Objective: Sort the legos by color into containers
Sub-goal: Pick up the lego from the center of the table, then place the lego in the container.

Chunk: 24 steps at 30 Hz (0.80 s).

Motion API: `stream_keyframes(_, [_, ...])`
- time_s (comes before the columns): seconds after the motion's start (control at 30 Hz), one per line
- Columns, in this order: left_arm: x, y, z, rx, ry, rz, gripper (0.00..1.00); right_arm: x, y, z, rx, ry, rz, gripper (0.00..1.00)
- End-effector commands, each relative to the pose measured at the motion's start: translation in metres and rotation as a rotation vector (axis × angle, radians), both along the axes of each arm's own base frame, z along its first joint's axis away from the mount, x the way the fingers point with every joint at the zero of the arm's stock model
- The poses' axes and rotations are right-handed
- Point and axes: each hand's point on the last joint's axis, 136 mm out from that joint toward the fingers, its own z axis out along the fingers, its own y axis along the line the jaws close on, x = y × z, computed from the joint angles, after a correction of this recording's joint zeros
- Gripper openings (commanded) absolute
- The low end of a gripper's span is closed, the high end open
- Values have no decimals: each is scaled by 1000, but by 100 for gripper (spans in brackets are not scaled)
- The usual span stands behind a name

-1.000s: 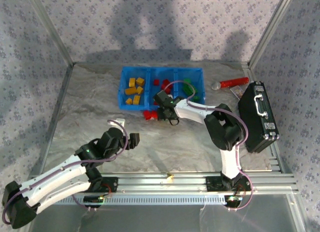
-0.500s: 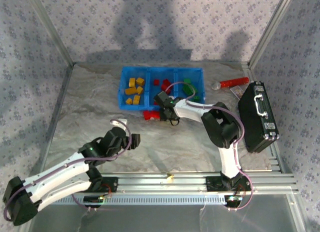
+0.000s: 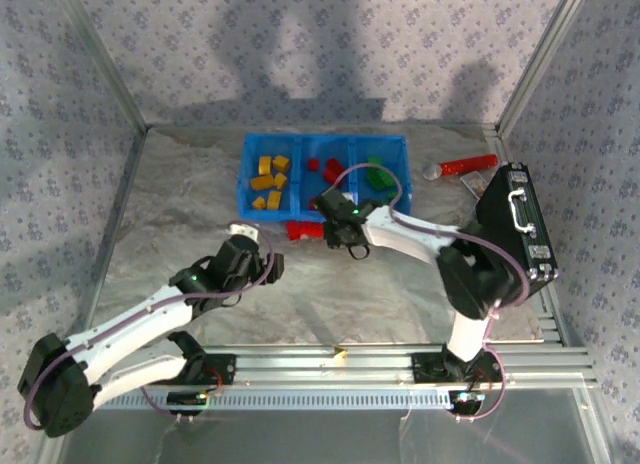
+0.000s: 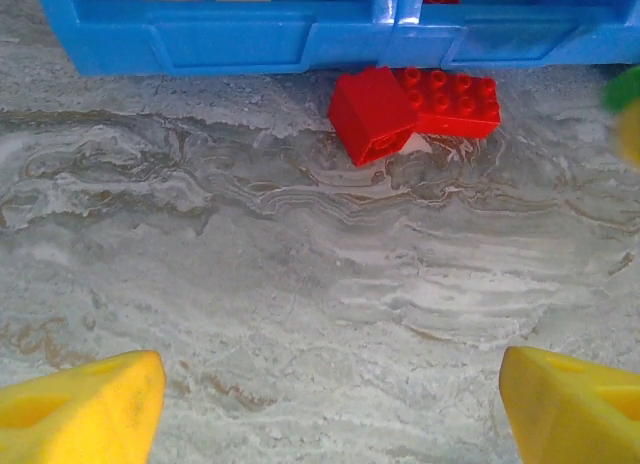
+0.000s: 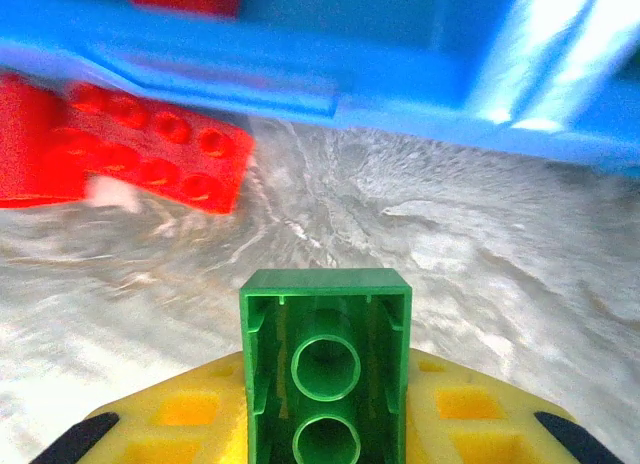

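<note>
Grey marbled tabletop [image 3: 180,204] fills the floor of a cell with patterned fabric walls [image 3: 300,44]. At 12 o'clock on it sits the blue tray [image 3: 242,184], its three compartments side by side: yellow-orange bricks [image 3: 270,179] in the 9 o'clock one, red bricks [image 3: 328,169] in the middle, green bricks [image 3: 378,176] in the 3 o'clock one.

Two loose red bricks [image 3: 300,229] lie on the table at the tray's 6 o'clock side, against or just beside its front wall (the left wrist view shows one tilted cube [image 4: 372,114] touching a flat studded brick [image 4: 450,101]).

The right gripper [image 3: 338,227] hangs just at 3 o'clock of those loose bricks, near the tray's front wall. Its yellow fingers [image 5: 180,414] are clenched on a green brick [image 5: 325,374], whose hollow underside with two round tubes faces the wrist camera; whether the brick touches the table I cannot tell. The studded red brick lies at 10 o'clock in that view.

The left gripper [image 4: 322,409] is released, its two yellow fingertips [image 4: 80,404] spread wide with bare table between them. It points toward 12 o'clock, the loose red bricks well ahead of it.

A black case [image 3: 515,234] with a silver handle lies at the table's 3 o'clock edge, and a red cylinder [image 3: 462,166] with a grey tip rests at roughly 1 o'clock, between case and tray.
</note>
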Motion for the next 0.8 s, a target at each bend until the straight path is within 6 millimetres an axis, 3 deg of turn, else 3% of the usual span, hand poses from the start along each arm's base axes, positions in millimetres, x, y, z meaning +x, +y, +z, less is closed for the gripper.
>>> stream_keyframes(0.0, [13,-20,12,-32,-10,-51,87,5,-37,48,2,-84,-48,29])
stream_keyframes(0.1, [22,-31,6,-21,23,-62,88,29,-70,73,30,-141,-110,29])
stream_keyframes(0.23, [34,-42,-5,-6,75,-59,88,64,-110,77,39,-141,-184,29])
stream_keyframes(0.37, [44,-52,-14,10,113,-55,88,99,-125,68,57,-135,-199,29])
stream_keyframes(0.47, [52,-54,-19,18,127,-36,88,116,-123,55,50,-103,-177,31])
stream_keyframes(0.5, [55,-53,-21,18,134,-25,88,123,-122,49,50,-82,-166,38])
stream_keyframes(0.6, [62,-52,-26,22,156,-2,87,127,-121,51,29,-87,-155,81])
stream_keyframes(0.63, [65,-52,-27,29,163,3,87,125,-121,57,30,-108,-158,88])
stream_keyframes(0.77, [76,-52,-35,50,187,20,84,109,-119,75,42,-164,-149,91])
